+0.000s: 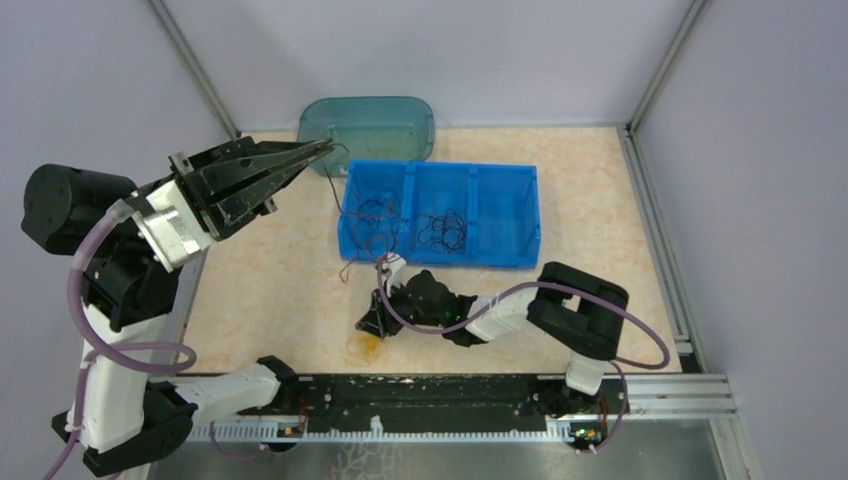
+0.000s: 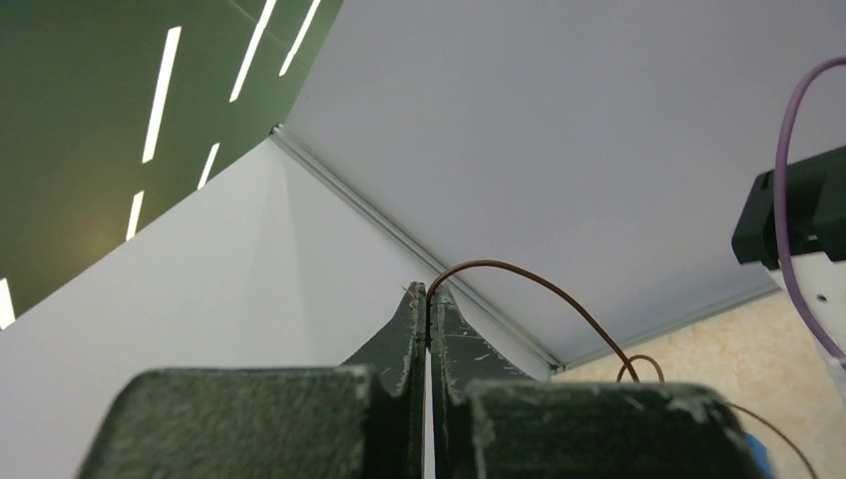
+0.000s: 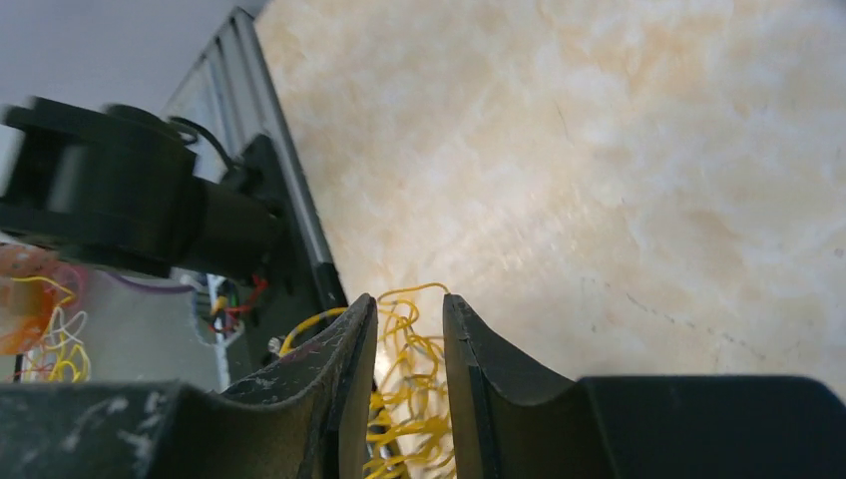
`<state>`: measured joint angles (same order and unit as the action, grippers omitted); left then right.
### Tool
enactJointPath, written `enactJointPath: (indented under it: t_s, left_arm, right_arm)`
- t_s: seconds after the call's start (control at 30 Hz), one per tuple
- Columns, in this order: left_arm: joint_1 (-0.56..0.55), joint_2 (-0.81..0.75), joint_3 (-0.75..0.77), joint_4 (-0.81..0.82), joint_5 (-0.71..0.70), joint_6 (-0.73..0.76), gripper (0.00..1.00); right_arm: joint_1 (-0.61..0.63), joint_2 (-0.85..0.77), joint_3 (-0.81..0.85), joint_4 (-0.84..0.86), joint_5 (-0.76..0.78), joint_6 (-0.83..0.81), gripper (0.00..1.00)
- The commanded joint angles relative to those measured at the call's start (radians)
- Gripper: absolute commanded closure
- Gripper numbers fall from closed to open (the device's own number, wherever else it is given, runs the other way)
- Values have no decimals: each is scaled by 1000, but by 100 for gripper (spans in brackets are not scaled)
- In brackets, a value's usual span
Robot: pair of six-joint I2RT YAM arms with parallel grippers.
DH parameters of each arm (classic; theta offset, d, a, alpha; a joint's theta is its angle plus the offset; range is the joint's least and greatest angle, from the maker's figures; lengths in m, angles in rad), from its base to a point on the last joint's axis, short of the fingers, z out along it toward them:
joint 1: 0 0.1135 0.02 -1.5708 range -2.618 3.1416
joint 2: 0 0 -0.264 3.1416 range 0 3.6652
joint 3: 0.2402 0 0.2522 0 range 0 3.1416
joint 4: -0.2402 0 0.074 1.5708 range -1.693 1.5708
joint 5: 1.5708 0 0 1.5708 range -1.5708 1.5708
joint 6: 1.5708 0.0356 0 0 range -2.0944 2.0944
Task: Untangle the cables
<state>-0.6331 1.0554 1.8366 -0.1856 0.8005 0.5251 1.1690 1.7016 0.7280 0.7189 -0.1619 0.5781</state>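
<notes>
Though clumped — cables (image 3: 411, 399) between right fingers (image 3: 344, 389)

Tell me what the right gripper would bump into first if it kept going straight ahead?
The yellow cable clump, which sits between the parted fingertips of the right gripper. The table lies just behind it, though how close is hard to judge.

- The table (image 1: 260, 290) has a pale, marbled beige top, walled in on three sides.
- A blue three-compartment bin (image 1: 470, 258) sits on it right of centre.
- A teal see-through tray (image 1: 370, 125) lies at the far edge, just behind the bin.
- A small yellow wire clump (image 1: 368, 345) rests near the front edge.
- A thin dark cable (image 1: 352, 268) trails onto the table by the bin's near-left corner.
</notes>
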Motion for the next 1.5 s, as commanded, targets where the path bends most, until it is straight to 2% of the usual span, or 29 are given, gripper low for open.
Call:
enactJointPath:
  t_s: [0.0, 0.27, 0.37, 0.43, 0.53, 0.63, 0.83, 1.0, 1.33, 1.47]
  left_arm:
    - [-2, 3, 63, 41, -11, 38, 100]
    - [-2, 8, 111, 147, -49, 82, 100]
    - [-2, 10, 96, 113, -51, 105, 100]
    - [-3, 2, 47, 83, -52, 136, 100]
    - [-2, -6, -35, 57, -70, 163, 100]
    - [-3, -9, -126, 35, -79, 181, 100]
    - [-4, 22, -319, 63, -94, 181, 100]
    - [-4, 106, -379, 140, -138, 162, 100]
    - [-4, 327, -413, 231, -292, 237, 100]
    - [-4, 417, -420, 256, -377, 251, 100]
  right_arm:
    - [3, 68, 24, 107, 1, 62, 69]
    - [3, 66, -46, 105, 72, 65, 68]
    - [-8, -15, -88, 91, 118, 51, 64]
    - [-26, -124, -116, 54, 161, 38, 62]
    - [-63, -269, -163, -16, 229, 20, 60]
    - [-79, -421, -209, -117, 346, -2, 54]
    - [-97, -636, -176, -557, 759, 30, 47]
    - [-109, -744, -174, -747, 956, 97, 45]
    - [-147, -842, -174, -904, 1091, 169, 42]
    - [-150, -890, -195, -883, 1092, 150, 41]
